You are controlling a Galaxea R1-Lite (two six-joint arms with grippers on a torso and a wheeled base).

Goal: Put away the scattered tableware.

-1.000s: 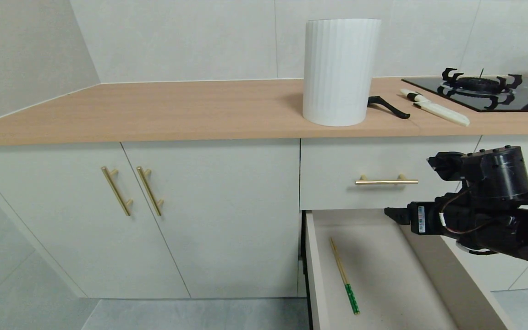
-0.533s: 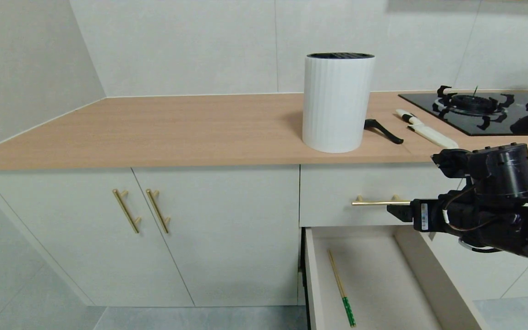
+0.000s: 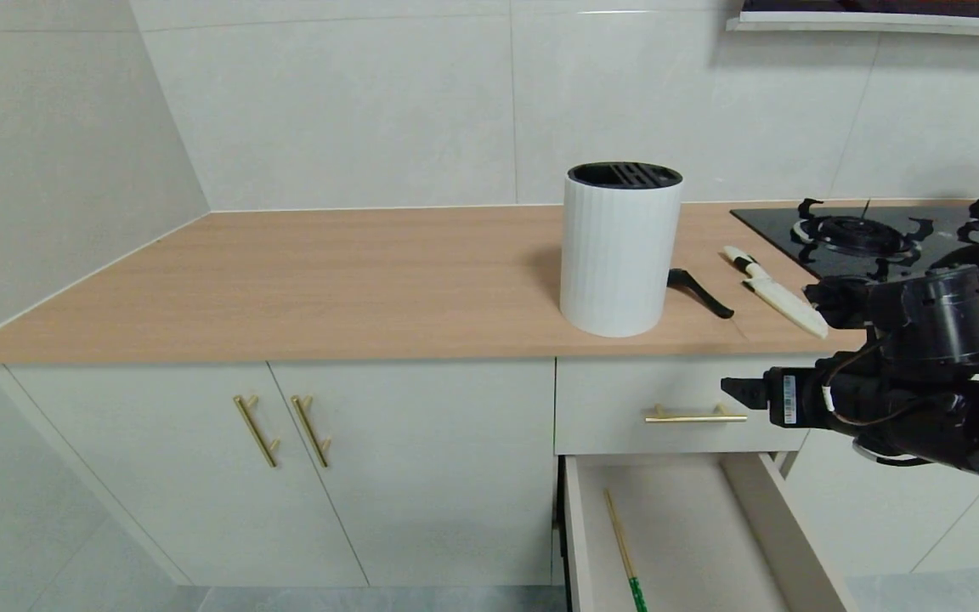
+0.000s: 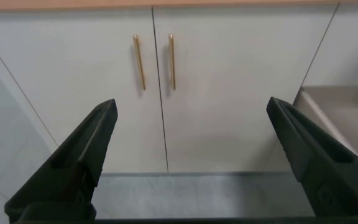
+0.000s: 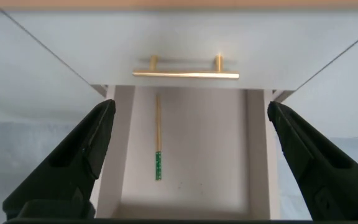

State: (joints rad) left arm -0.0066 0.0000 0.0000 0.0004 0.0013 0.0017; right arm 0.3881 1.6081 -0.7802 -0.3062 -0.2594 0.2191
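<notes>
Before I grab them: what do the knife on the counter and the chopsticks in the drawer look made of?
Knife: cream, matte blade, probably ceramic or plastic, not shiny steel. Chopsticks: thin tan shafts, likely bamboo or wood, with green patterned ends.

- Counter (image 3: 328,280): light honey-brown wood grain.
- Knife block (image 3: 619,255): white with fine vertical ribbing, capped by a black slotted top.
- Knife (image 3: 774,291): cream blade, with a handle banded in cream and black.
- Utensil handle (image 3: 700,291): plain black.
- Hob (image 3: 783,223): glossy black glass with black pan supports.
- Cabinet doors (image 3: 421,476): off-white, with brass-gold bar handles (image 3: 256,429).
- Open drawer (image 3: 693,527): pale beige inside.
- Chopsticks (image 5: 157,146): tan wood, green at one end with pale flecks.
- Wall tiles (image 3: 353,102): pale grey-white with thin, lighter grout lines.
- Floor (image 4: 185,186): grey.
- Right hand (image 3: 736,391): black, with a small white label.
- Left hand (image 4: 191,102): dark grey-black.
</notes>
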